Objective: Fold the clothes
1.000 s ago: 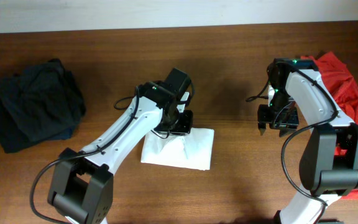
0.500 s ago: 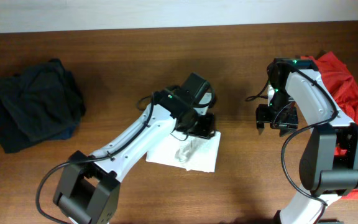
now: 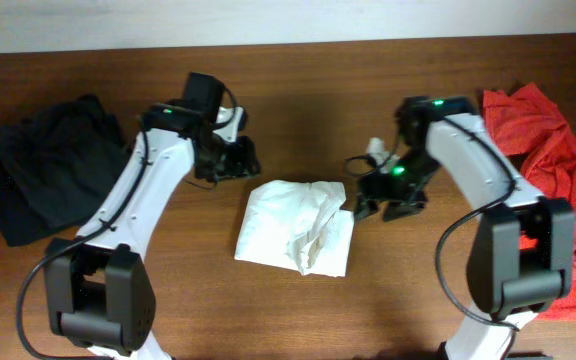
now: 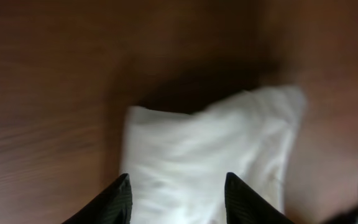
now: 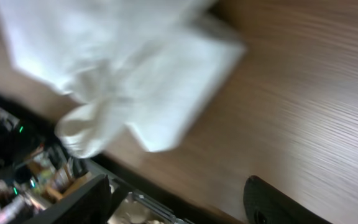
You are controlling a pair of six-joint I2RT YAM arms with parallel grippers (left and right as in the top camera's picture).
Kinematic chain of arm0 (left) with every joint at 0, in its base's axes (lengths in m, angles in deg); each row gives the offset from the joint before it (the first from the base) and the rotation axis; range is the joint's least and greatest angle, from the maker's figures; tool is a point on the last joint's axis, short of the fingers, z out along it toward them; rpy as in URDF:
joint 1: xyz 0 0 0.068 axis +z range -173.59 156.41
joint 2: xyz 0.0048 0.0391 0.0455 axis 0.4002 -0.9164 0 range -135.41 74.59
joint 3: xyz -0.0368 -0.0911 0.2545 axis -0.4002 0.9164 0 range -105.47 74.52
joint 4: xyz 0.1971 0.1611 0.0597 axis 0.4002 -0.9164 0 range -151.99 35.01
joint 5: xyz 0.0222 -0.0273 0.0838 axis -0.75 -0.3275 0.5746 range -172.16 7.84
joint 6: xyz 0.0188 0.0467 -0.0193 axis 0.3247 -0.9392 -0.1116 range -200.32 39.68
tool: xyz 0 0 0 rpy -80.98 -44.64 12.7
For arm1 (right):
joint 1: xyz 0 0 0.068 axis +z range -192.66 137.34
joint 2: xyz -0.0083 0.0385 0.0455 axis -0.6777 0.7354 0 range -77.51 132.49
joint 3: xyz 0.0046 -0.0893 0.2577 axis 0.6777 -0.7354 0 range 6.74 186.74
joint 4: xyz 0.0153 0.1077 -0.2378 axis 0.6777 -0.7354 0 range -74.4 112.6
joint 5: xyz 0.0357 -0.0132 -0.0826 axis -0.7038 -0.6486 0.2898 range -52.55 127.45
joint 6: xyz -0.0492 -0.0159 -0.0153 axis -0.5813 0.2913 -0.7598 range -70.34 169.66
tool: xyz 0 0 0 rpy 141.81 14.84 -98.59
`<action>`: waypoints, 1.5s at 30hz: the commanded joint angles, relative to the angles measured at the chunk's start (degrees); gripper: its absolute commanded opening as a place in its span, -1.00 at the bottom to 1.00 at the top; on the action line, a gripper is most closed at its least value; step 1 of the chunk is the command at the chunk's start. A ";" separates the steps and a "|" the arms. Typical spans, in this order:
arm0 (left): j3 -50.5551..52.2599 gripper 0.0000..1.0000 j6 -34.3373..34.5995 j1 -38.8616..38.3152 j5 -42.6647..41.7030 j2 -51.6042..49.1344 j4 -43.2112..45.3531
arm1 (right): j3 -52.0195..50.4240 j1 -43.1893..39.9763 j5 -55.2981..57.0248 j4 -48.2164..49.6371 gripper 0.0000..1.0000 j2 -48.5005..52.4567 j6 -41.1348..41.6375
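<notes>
Overhead: a loosely folded white garment point(image 3: 296, 226) lies mid-worktop point(image 3: 408, 310). The left claw point(image 3: 236, 160) hovers at its 10 o'clock and the right claw point(image 3: 380, 205) just beside its 3 o'clock edge. A black clothes pile point(image 3: 53, 175) sits far at 9 o'clock, a red garment point(image 3: 548, 150) at 3 o'clock.

Left wrist: blurred; the jaws stand wide apart and empty, the garment beneath them.

Right wrist: blurred; the jaws are spread and hold nothing, with the garment at 11 o'clock.
</notes>
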 commanded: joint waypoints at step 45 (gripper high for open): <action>-0.72 0.08 -7.54 -4.48 1.62 -6.95 3.72 | -12.41 5.53 11.41 3.13 -0.34 -9.81 16.63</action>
